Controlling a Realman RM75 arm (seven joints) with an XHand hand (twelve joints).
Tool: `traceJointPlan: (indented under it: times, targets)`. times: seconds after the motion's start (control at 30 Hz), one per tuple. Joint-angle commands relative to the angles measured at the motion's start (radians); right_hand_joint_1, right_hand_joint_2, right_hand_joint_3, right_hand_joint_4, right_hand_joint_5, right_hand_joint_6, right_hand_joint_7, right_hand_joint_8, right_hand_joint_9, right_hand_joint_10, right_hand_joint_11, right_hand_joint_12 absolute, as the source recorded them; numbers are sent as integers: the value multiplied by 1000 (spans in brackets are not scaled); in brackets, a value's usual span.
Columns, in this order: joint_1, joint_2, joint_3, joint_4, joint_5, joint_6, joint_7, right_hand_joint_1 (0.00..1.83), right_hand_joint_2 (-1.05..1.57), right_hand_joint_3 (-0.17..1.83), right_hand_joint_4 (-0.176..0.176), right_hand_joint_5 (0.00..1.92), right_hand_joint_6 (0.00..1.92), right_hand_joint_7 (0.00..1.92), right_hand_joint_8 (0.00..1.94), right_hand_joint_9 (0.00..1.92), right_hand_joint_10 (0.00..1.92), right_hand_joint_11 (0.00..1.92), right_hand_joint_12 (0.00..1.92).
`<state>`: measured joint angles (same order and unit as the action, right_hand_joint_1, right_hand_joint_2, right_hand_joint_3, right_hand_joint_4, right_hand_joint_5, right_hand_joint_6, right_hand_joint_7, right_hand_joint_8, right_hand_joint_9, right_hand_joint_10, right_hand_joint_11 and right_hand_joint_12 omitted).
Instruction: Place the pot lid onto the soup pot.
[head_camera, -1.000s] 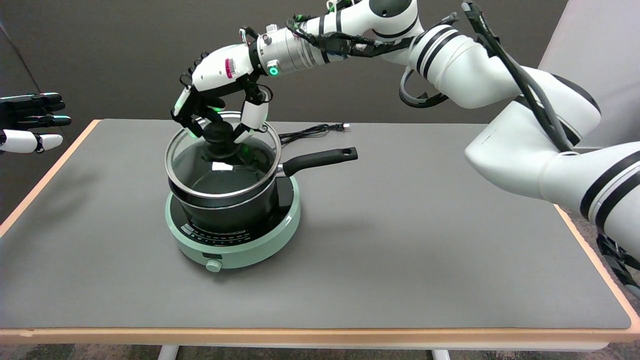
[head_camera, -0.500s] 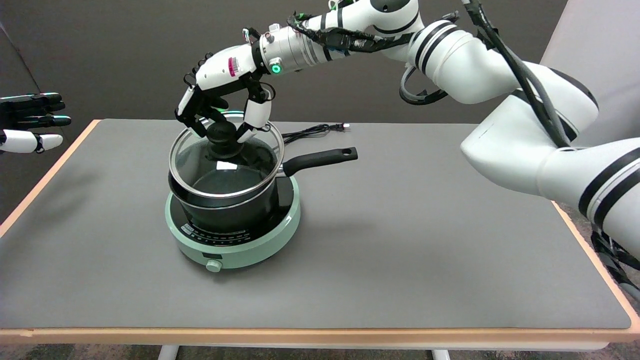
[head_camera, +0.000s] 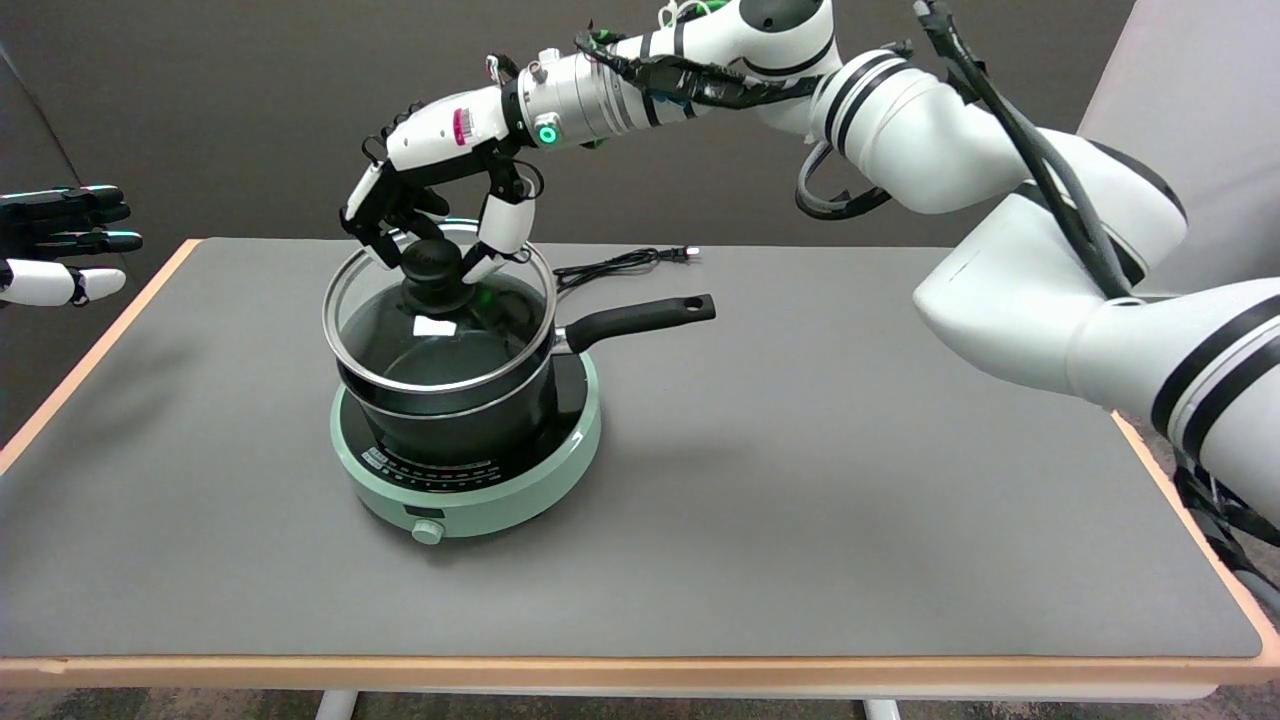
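My right hand (head_camera: 440, 205) kept its fingers (head_camera: 503, 225) clamped on the glass pot lid's (head_camera: 438, 305) knob, nudging it left over the soup pot (head_camera: 450, 400), still tilted, not seated yet.

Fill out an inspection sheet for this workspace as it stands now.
Surface: grey table with a wood-coloured edge.
Job's things: glass pot lid held by its black knob, tilted above the soup pot, not yet seated; the pot stands on a green cooktop, handle pointing to picture right.
Clutter: nothing seen.
Hands: right hand grips the lid knob; left hand idle in the air at upper left.
Cables: black power cord lies on the table behind the pot; cable bundle along the right arm.
Surroundings: dark backdrop; pale panel at upper right.
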<state>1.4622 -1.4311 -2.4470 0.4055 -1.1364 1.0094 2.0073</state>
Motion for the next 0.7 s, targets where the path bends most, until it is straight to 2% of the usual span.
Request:
traceJointPlan:
  times: [0.03, 0.7]
  targets:
    - [-32, -17, 5, -41, 55, -32, 0, 1340, 905, 598, 176, 597, 1197, 829, 1416, 625, 1910, 543, 1330]
    - [-28, -38, -43, -90, 56, -23, 0, 1343, 898, 607, 176, 604, 1198, 832, 1411, 640, 1906, 567, 1310]
